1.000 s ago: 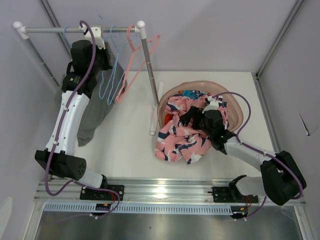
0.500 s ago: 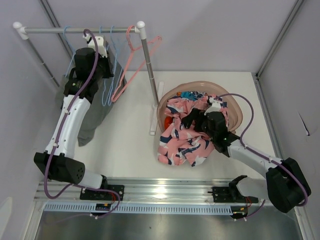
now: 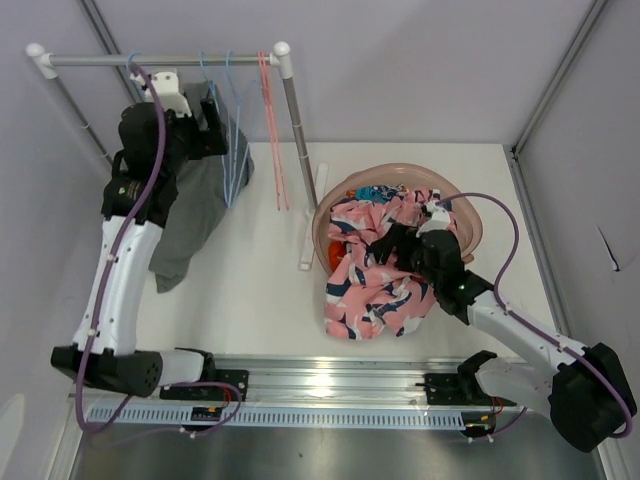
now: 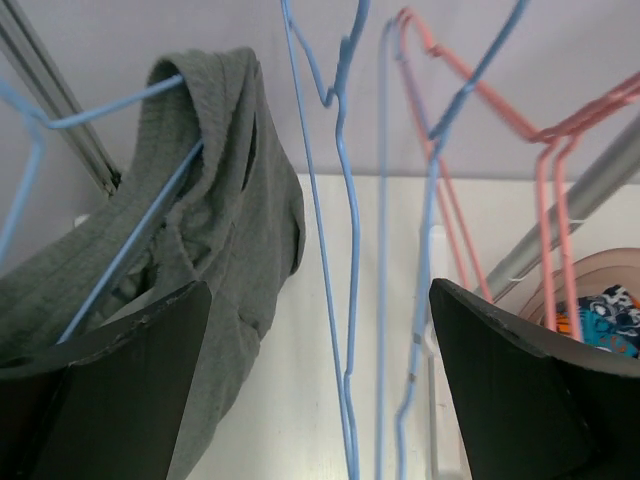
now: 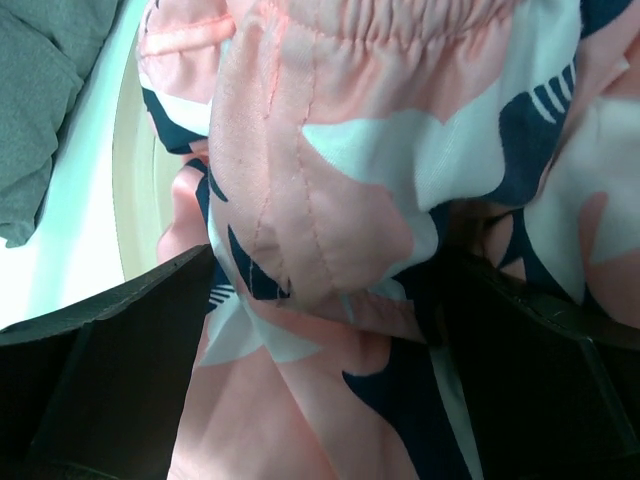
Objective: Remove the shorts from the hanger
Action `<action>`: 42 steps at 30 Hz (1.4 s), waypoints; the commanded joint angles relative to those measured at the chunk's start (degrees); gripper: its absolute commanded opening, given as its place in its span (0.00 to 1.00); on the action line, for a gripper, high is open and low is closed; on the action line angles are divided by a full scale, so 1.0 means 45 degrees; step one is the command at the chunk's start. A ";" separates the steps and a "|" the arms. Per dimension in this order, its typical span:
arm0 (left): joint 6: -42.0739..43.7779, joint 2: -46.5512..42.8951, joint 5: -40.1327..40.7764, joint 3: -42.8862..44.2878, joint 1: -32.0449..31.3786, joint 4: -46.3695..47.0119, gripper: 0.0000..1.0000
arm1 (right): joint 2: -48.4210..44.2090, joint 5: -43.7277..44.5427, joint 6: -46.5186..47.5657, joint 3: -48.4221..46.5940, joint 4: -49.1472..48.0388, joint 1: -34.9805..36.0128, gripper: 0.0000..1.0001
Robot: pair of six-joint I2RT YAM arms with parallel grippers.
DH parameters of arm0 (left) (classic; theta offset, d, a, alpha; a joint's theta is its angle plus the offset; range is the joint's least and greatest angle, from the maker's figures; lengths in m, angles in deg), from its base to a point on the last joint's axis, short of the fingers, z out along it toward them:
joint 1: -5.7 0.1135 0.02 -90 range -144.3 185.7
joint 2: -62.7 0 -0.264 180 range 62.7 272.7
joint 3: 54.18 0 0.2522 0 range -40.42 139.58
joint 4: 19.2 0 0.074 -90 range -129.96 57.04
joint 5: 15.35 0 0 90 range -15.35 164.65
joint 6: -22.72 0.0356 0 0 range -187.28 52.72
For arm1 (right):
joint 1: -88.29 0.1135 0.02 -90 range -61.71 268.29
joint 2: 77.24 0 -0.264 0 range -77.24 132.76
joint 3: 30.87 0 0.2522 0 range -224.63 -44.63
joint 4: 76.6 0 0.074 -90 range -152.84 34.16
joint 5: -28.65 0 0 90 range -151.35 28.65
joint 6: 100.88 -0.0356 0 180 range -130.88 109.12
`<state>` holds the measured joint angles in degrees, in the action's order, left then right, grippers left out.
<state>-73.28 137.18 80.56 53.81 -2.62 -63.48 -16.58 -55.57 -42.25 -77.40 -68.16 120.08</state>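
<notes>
The pink, white and navy patterned shorts [image 3: 375, 285] lie draped over the front rim of the pink basket [image 3: 472, 218], off any hanger. My right gripper [image 3: 396, 246] stands open above them; in the right wrist view the shorts [image 5: 330, 180] fill the space between its wide-apart fingers [image 5: 110, 350]. A bare pink hanger [image 3: 272, 130] hangs straight from the rail [image 3: 160, 59]. My left gripper [image 3: 215, 128] is open just below the rail, facing the blue hangers [image 4: 335, 200] and holding nothing.
A grey garment [image 3: 190, 215] hangs from a blue hanger at the rail's left end, beside my left arm. The rack's upright post [image 3: 297, 160] stands between the rail and the basket. More colourful clothes [image 3: 380, 189] lie inside the basket.
My left gripper has opened, and the pink hanger swung back to hang straight. The left arm drew away leftward. The right gripper shifted slightly toward the near edge, as did the shorts.
</notes>
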 commanded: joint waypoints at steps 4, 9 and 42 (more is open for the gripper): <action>-0.0230 -0.2466 0.1027 -0.0803 0.0071 0.1508 0.98 | -0.0687 0.0355 0.0292 0.0388 0.0987 0.0064 0.99; -0.0015 -0.3074 0.2783 -0.1955 0.0071 0.2581 0.98 | -0.1039 0.0161 0.0507 0.0428 0.0987 -0.0053 0.99; 0.0592 0.3079 0.3218 0.1151 0.2902 0.1880 0.78 | -0.3520 -0.1812 0.1250 0.1521 0.2199 -0.2006 0.99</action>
<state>-70.27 151.63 95.86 61.55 9.60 -56.40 -32.67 -62.28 -37.58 -71.54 -58.41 111.73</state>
